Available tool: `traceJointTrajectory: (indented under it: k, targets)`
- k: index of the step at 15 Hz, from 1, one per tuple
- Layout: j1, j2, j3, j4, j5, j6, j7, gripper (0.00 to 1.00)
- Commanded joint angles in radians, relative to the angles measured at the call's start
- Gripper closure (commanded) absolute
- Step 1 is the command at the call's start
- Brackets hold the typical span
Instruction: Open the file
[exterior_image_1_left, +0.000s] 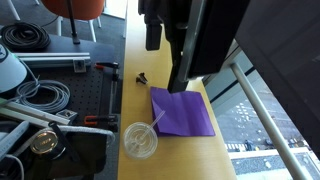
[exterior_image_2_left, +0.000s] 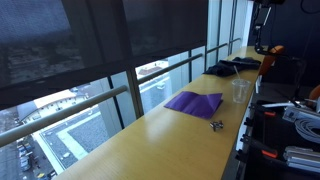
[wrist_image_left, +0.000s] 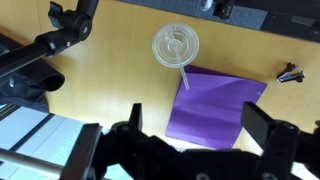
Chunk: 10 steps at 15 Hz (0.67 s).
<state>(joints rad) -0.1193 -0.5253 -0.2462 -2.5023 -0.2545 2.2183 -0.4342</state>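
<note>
The file is a flat purple folder (exterior_image_1_left: 183, 112) lying closed on the wooden counter (exterior_image_1_left: 150, 60); it shows in both exterior views (exterior_image_2_left: 194, 103). In the wrist view the file (wrist_image_left: 230, 90) lies below and between my two fingers. My gripper (wrist_image_left: 198, 125) is open and empty, hovering above the file without touching it. In an exterior view my gripper (exterior_image_1_left: 180, 82) hangs over the file's far edge. A clear plastic cup with a straw (exterior_image_1_left: 140, 140) stands next to the file's corner; it also shows in the wrist view (wrist_image_left: 175, 45).
A small black staple remover (exterior_image_1_left: 141, 76) lies on the counter beyond the file, also in the wrist view (wrist_image_left: 292, 72). Cables and equipment (exterior_image_1_left: 40, 95) fill the bench beside the counter. A window rail (exterior_image_1_left: 262, 95) runs along the other side. Dark items (exterior_image_2_left: 225, 68) lie at the counter's far end.
</note>
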Motion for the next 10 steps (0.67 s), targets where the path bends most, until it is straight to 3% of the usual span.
traceJointTrajectory:
  k: [1, 5, 10]
  targets:
    - [-0.005, 0.001, 0.005, 0.002, 0.004, -0.002, -0.002, 0.00]
    - [-0.005, 0.001, 0.005, 0.002, 0.004, -0.002, -0.002, 0.00]
    - [0.066, 0.048, 0.002, -0.003, 0.077, 0.035, -0.044, 0.00]
